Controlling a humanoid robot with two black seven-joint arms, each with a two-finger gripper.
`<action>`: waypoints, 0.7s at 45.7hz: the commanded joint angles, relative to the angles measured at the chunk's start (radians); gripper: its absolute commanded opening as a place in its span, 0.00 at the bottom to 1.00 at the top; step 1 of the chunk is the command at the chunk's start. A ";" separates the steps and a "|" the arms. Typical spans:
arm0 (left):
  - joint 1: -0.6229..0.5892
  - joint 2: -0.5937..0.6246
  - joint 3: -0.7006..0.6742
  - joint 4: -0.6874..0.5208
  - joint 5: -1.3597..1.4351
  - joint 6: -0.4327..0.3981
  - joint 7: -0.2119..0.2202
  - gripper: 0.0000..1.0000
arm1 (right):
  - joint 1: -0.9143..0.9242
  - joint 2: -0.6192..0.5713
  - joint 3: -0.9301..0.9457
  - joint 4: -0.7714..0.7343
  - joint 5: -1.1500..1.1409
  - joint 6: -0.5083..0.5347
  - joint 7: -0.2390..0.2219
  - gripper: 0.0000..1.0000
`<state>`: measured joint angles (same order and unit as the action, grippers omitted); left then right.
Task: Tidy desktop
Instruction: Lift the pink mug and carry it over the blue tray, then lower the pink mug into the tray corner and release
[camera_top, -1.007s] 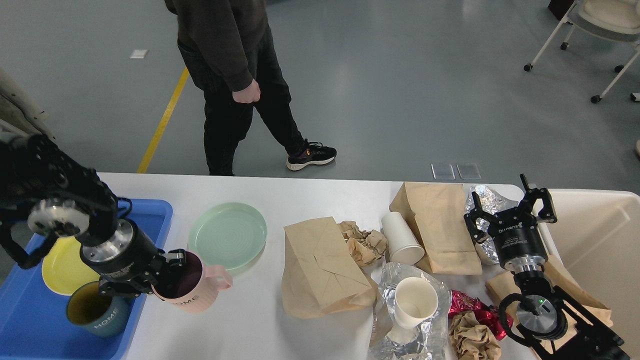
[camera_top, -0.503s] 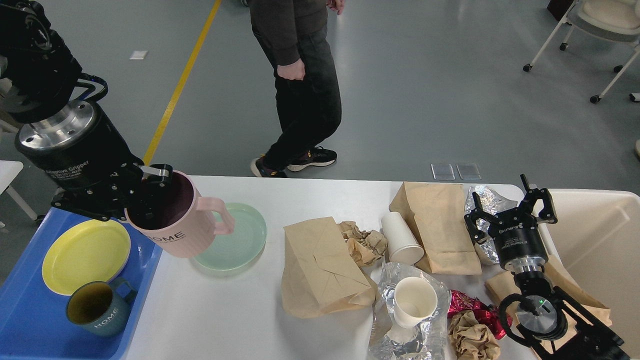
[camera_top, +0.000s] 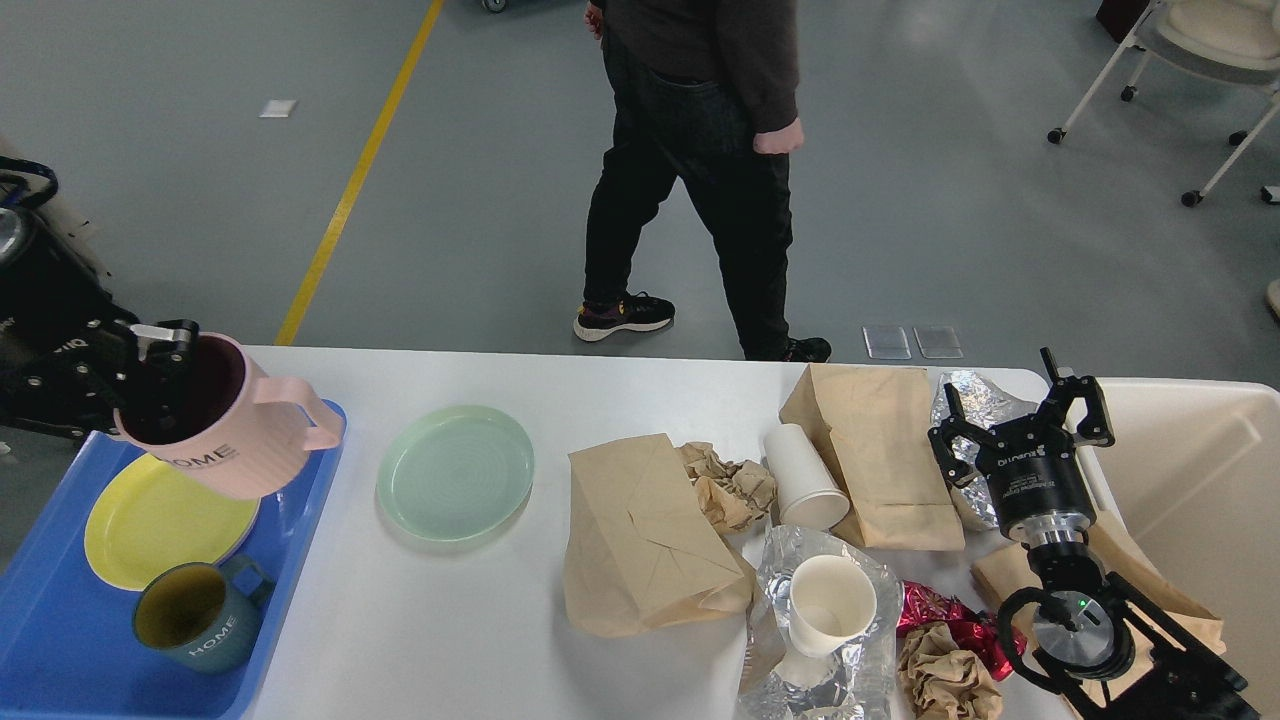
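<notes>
The white desktop (camera_top: 420, 620) carries a pale green plate (camera_top: 455, 472), brown paper bags (camera_top: 640, 535) (camera_top: 880, 455), crumpled paper (camera_top: 725, 485), foil (camera_top: 800, 650), two white paper cups (camera_top: 805, 480) (camera_top: 830, 605) and a red wrapper (camera_top: 940, 610). My left gripper (camera_top: 150, 385) is shut on the rim of a pink "HOME" mug (camera_top: 235, 435), held tilted over the blue tray (camera_top: 60, 620). My right gripper (camera_top: 1020, 410) stands open above the foil at the right, holding nothing.
The blue tray holds a yellow plate (camera_top: 160, 520) and a teal mug (camera_top: 195, 615). A beige bin (camera_top: 1200, 480) sits at the right edge. A person (camera_top: 700, 150) walks just beyond the table's far edge. A wheeled chair (camera_top: 1200, 60) stands at back right.
My left arm carried the pink mug up off the desktop, then left over the blue tray. The person walked rightward behind the table. The right arm stayed still.
</notes>
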<state>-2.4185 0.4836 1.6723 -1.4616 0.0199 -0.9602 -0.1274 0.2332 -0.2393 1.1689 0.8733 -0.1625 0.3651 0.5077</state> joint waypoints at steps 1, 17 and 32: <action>0.125 0.173 0.003 0.157 0.138 0.000 -0.080 0.00 | 0.000 0.000 0.000 0.000 0.000 0.000 -0.001 1.00; 0.670 0.378 -0.167 0.589 0.181 0.017 -0.084 0.01 | 0.000 0.000 0.000 0.000 0.000 0.000 0.000 1.00; 1.085 0.426 -0.448 0.875 0.184 0.020 -0.084 0.02 | 0.000 0.000 0.000 0.000 0.000 0.000 0.000 1.00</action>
<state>-1.4762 0.9056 1.3355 -0.6713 0.2008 -0.9409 -0.2121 0.2331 -0.2393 1.1689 0.8734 -0.1626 0.3651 0.5076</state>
